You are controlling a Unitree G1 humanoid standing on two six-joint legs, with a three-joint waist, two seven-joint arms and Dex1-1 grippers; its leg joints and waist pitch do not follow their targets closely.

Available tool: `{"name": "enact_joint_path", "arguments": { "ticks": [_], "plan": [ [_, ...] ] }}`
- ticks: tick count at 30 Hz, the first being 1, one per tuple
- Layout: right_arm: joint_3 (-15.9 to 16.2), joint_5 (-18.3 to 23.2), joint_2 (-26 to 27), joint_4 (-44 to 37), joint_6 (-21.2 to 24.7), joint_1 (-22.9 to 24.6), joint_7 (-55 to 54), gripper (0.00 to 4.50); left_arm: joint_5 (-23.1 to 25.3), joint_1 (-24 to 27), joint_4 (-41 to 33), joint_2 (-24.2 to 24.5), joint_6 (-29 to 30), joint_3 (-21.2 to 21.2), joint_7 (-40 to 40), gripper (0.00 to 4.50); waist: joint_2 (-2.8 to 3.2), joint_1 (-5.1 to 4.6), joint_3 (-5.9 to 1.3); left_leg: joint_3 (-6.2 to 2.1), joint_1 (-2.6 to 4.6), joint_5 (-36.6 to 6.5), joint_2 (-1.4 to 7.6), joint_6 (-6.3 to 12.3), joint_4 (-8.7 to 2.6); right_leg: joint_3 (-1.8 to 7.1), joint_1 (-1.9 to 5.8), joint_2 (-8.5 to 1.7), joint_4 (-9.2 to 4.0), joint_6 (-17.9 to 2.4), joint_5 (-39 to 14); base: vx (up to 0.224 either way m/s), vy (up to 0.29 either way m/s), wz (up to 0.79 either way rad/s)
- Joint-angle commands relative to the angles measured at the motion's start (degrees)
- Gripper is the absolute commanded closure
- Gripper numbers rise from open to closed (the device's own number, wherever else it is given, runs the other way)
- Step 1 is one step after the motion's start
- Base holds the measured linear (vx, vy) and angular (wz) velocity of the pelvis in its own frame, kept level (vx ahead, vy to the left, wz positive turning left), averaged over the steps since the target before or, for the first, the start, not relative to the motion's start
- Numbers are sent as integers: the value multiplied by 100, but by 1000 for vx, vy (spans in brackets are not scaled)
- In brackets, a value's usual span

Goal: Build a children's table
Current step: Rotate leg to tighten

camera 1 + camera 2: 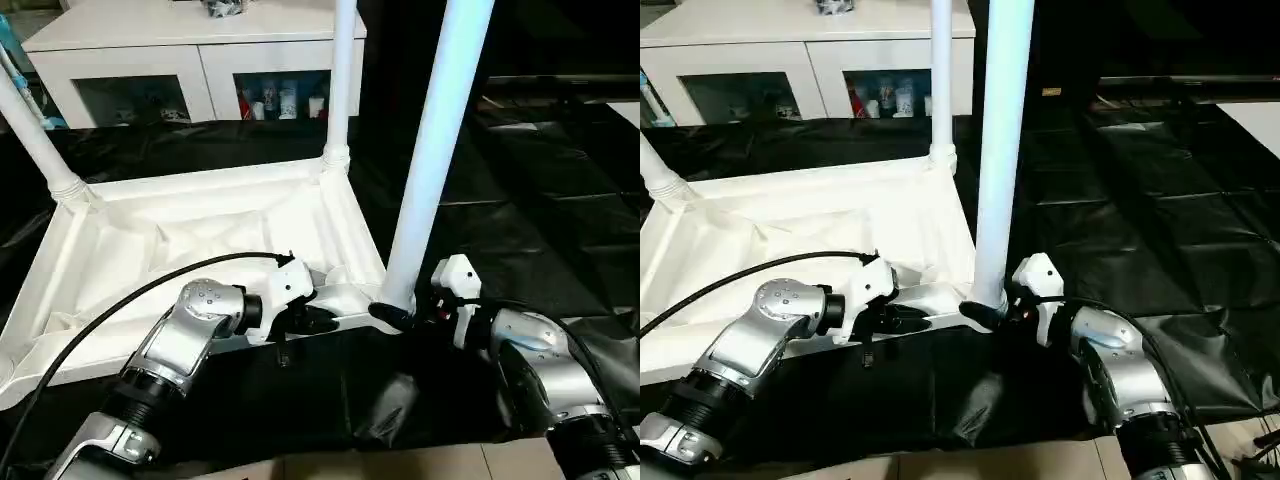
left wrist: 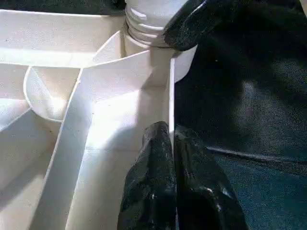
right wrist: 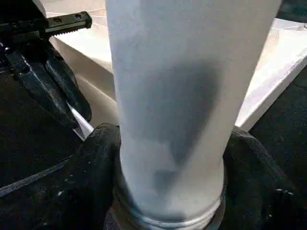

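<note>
The children's table [image 1: 200,235] lay upside down on black plastic sheeting [image 1: 540,200] spread over a work table, its ribbed underside facing up. 3 legs stood in the corner sockets; the nearest leg [image 1: 430,150] rose at the robot's front right corner. The right claw [image 3: 168,191] had its 2 black fingers [image 3: 91,167] on either side of that leg's base, just above the threaded collar, closed on it or very nearly so. The left claw [image 2: 173,182] was shut, its fingers pressed together over the thin near rim of the top, steadying it. The whole piece was moulded white plastic: smooth, slightly glossy, thin-walled, with diagonal ribs and round sockets. In my judgement it would be light and fairly stiff, though the rim might flex under load. The tapered tube would be slippery, so a hold low down near the collar seemed soundest for turning it home. A white cabinet [image 1: 140,60] with glass doors stood behind.
</note>
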Motion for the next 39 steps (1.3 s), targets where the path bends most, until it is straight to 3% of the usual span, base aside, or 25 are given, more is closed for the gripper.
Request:
{"name": "enact_joint_path", "arguments": {
  "ticks": [1,10,12,14,16,20,23,27,30,33,37,39],
  "plan": [
    [24,-23,-19,42,-54,-59,16,177,-153,103,-49,6,45,-99,-168,450,-98,7,-286,-30,19,-456,198,764,-290,194,302,-294,-322,-1652,435,0,0,0],
    [-9,-22,84,80,-4,-68,-102,181,-155,106,-61,33,99,-101,-192,450,-102,-1,-290,-30,13,-407,190,793,-275,190,307,-290,-308,-1674,491,0,0,0],
    [-57,-144,297,252,191,-161,-619,181,-51,11,162,-103,125,-9,205,450,-98,-8,-288,-30,14,-435,192,766,-278,190,304,-291,-310,-1678,433,0,0,0],
    [-100,-317,594,481,422,-274,-1315,181,104,-157,528,-302,118,111,775,450,-102,-51,-261,-32,19,-550,182,650,-310,181,286,-283,-346,-1669,172,0,0,0],
    [-108,-430,795,608,504,-335,-1736,182,189,-264,744,-406,136,154,1080,450,-88,-85,-246,-38,47,-858,186,416,-332,188,275,-292,-387,-1593,-383,0,0,0],
    [-398,-592,1545,1066,812,-623,-3436,183,285,-519,1147,-754,389,242,1744,450,-69,-141,-218,-65,64,-1373,184,38,-411,211,250,-305,-461,-1327,-1184,0,0,0],
    [-487,-688,1807,1331,903,-798,-4109,183,322,-676,1388,-975,579,347,2207,450,-52,-154,-209,-62,93,-1441,185,-81,-424,229,205,-300,-481,-1281,-1191,0,0,0],
    [-811,-561,2462,1869,1057,-1246,-5143,183,408,-1110,2180,-1548,618,507,3175,450,-93,-118,-226,-44,128,-1504,156,-65,-412,249,200,-295,-509,-1208,-1148,0,0,0],
    [-671,-654,2563,1915,971,-1315,-4961,183,429,-1218,2378,-1670,642,499,3281,450,-75,-72,-219,-59,106,-1497,168,-11,-432,238,223,-309,-510,-1148,-1100,0,0,0],
    [-597,-674,2560,1843,880,-1288,-4792,113,436,-1229,2375,-1680,689,472,3256,450,-91,-63,-219,-67,92,-1534,169,-4,-442,234,236,-321,-518,-1078,-1179,0,0,0],
    [-689,-628,2567,1867,761,-1319,-4790,78,458,-1250,2471,-1643,659,478,3226,450,-81,-151,-218,-111,30,-1732,164,-35,-478,205,256,-331,-552,-929,-1622,0,0,0],
    [-657,-707,2516,1868,670,-1322,-4790,70,466,-1232,2493,-1587,622,465,3147,450,-84,-150,-214,-98,61,-1758,167,-18,-470,222,215,-332,-575,-954,-1631,0,0,0]
  ]
}}
